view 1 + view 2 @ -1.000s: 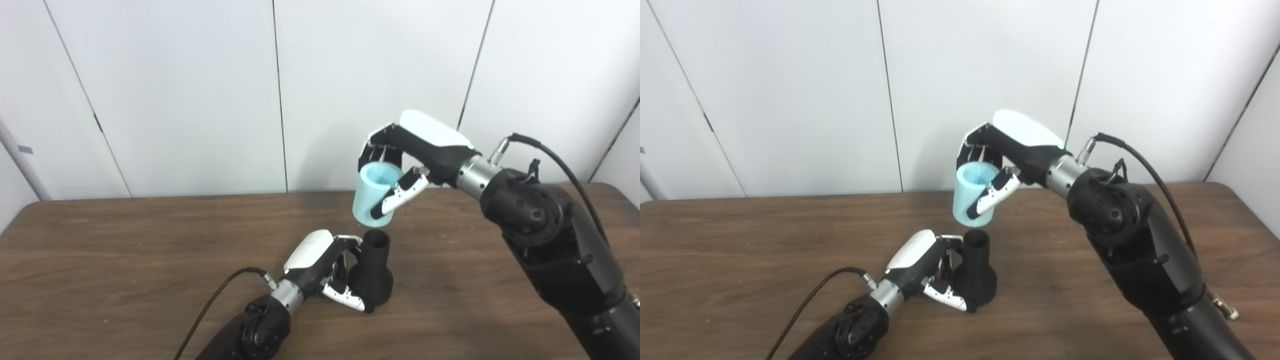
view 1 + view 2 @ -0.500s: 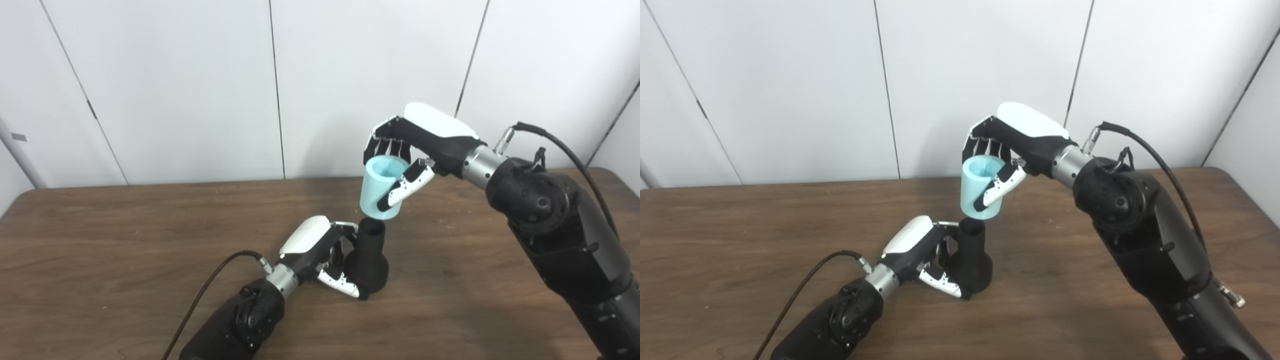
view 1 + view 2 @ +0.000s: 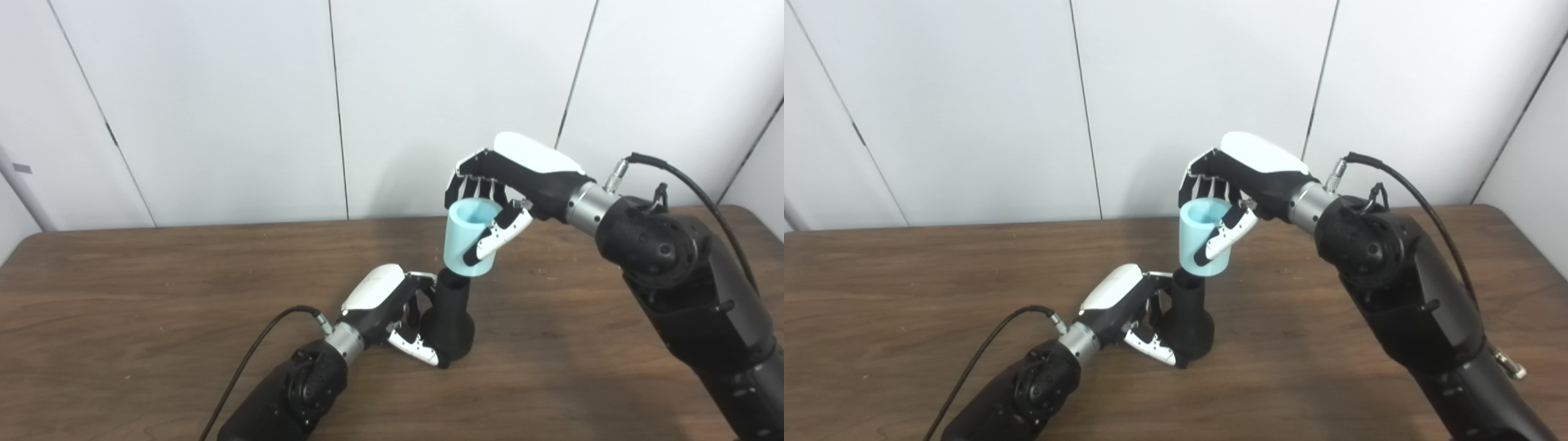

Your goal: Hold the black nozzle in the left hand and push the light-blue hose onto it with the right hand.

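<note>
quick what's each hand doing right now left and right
Left hand: shut on the black nozzle, which stands on the table.
Right hand: shut on the light-blue hose, its lower end over the nozzle's top.

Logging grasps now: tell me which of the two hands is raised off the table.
The right hand, shut on the light-blue hose, is up in the air. The left hand sits low at the table, gripping the black nozzle.

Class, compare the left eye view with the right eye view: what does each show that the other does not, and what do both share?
Only the left eye view shows the pale pole at the far left wall. Only the right eye view shows the silver connector low on the right arm. Both show the left hand gripping the black nozzle on the table, and the right hand holding the light-blue hose over the nozzle's top.
</note>
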You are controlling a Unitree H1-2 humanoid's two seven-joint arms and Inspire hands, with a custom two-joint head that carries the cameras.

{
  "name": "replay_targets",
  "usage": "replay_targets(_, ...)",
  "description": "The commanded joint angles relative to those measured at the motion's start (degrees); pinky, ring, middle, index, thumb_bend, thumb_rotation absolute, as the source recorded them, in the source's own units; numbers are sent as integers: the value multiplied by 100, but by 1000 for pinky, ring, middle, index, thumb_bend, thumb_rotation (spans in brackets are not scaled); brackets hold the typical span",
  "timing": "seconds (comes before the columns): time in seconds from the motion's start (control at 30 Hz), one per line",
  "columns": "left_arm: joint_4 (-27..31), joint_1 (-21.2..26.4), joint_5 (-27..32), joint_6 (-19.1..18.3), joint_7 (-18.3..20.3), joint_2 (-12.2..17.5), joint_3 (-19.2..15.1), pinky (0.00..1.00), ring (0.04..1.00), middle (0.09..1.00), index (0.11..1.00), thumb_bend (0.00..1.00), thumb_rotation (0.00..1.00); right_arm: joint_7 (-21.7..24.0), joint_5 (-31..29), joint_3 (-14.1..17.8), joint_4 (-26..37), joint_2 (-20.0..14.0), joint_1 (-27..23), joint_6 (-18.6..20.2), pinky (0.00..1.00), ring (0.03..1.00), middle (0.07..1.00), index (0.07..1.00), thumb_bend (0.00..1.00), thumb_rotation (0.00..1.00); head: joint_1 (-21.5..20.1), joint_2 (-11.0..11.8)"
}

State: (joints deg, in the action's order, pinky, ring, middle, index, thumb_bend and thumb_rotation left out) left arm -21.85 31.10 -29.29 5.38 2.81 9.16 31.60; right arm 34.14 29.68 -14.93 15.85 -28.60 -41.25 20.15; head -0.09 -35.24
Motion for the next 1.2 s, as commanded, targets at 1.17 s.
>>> replay_targets(1.17, -380, -378, -314, -401, 444, 139, 158, 515, 456, 473, 501, 524, 0, 305, 140, 20, 464, -140, -281, -41, 353, 405, 476, 516, 518, 0, -33, -121)
